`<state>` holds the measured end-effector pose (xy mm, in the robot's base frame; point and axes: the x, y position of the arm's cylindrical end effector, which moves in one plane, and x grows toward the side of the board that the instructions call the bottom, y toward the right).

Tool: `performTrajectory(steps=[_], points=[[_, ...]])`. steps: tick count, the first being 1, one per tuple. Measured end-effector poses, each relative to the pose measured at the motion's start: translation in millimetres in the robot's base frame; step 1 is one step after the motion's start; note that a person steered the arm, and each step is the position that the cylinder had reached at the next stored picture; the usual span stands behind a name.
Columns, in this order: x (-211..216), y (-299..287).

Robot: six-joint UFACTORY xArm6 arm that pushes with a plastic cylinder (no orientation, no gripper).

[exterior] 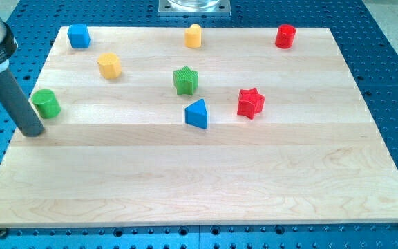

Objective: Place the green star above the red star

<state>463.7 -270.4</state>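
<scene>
The green star [185,80] sits near the board's middle top. The red star [251,103] lies to its right and slightly lower, well apart from it. My tip [33,132] rests on the board at the view's left edge, just below and left of a green cylinder [46,103]. The tip is far to the left of both stars and touches no block.
A blue triangle [197,114] lies just below the green star, left of the red star. A yellow hexagon [108,65], a blue cube [79,36], a yellow block [193,35] and a red cylinder [285,36] stand along the top. The wooden board [199,187] ends near the tip.
</scene>
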Motion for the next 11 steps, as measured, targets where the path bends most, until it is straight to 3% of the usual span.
performTrajectory(steps=[1, 3, 4, 5, 6, 7, 8, 9, 11], points=[[-12.4, 2.7], [-18.9, 61.5], [-53.2, 67.8], [-81.9, 142.5], [-82.1, 244.3], [-83.1, 301.4], [-87.1, 216.2], [-133.8, 256.9], [-110.7, 411.9]])
